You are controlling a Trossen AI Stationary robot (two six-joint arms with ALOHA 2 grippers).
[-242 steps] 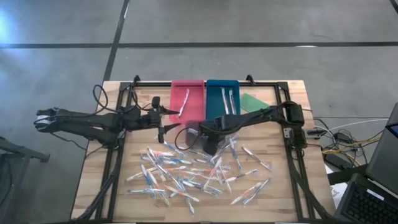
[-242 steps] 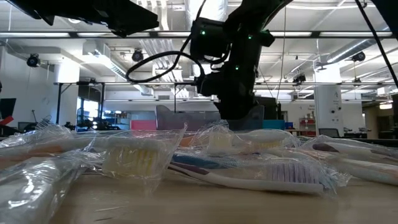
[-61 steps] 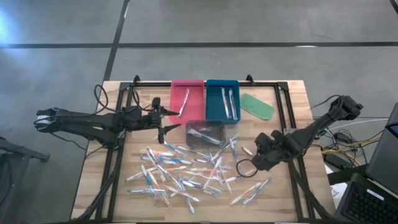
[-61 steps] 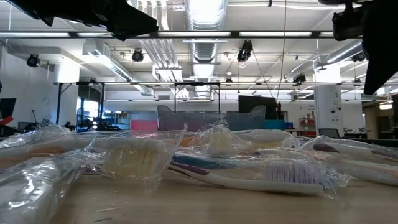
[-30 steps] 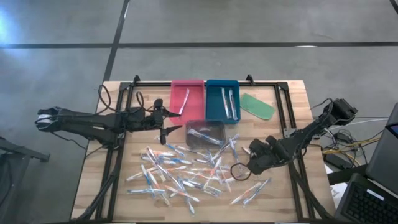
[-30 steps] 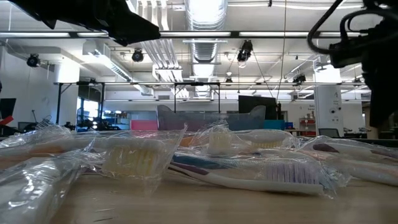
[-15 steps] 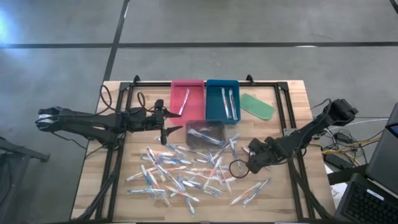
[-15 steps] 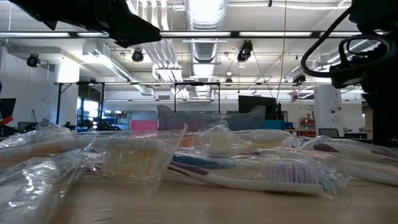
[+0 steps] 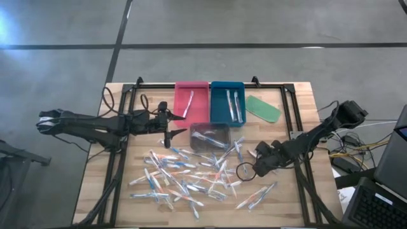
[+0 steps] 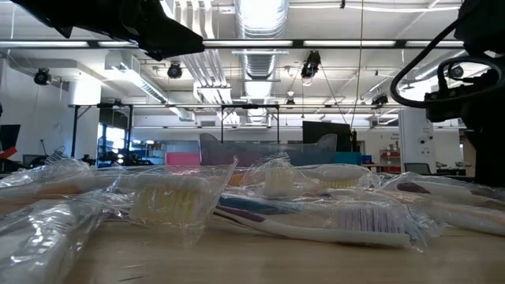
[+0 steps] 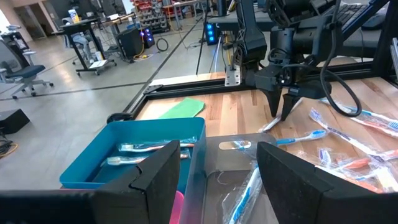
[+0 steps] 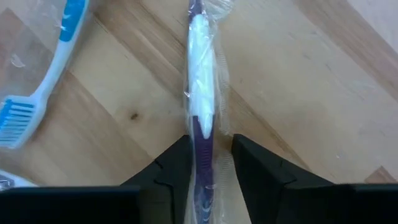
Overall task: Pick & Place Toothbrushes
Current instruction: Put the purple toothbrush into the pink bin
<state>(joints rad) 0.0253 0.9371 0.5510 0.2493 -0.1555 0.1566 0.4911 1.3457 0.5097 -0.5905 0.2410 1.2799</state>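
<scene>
Many wrapped toothbrushes (image 9: 191, 175) lie loose on the wooden table. My right gripper (image 9: 256, 166) is down at the pile's right side, pointing down. Its fingers (image 12: 171, 168) stand close on either side of a wrapped white and purple toothbrush (image 12: 200, 93) that lies flat on the wood. My left gripper (image 9: 172, 125) is open and empty, above the table just left of the clear tray (image 9: 210, 135). One toothbrush lies in the pink tray (image 9: 191, 102), and more lie in the blue tray (image 9: 229, 102) and the clear tray. My right gripper comes from above, pointing down, with its fingers across the toothbrush's purple handle (image 12: 204, 134). The clear wrapper's edges reach both fingers. I cannot tell whether the fingers press the handle. The toothbrush lies flat on the table.
A flat green oblong piece (image 9: 262, 108) lies right of the blue tray. A black frame (image 9: 289, 114) runs round the work area. A blue toothbrush (image 12: 43, 74) lies close beside the right gripper. Bare wood lies at the near right and far left.
My right gripper has sunk a little toward the table at the right side of the pile. My left arm has kept still.
</scene>
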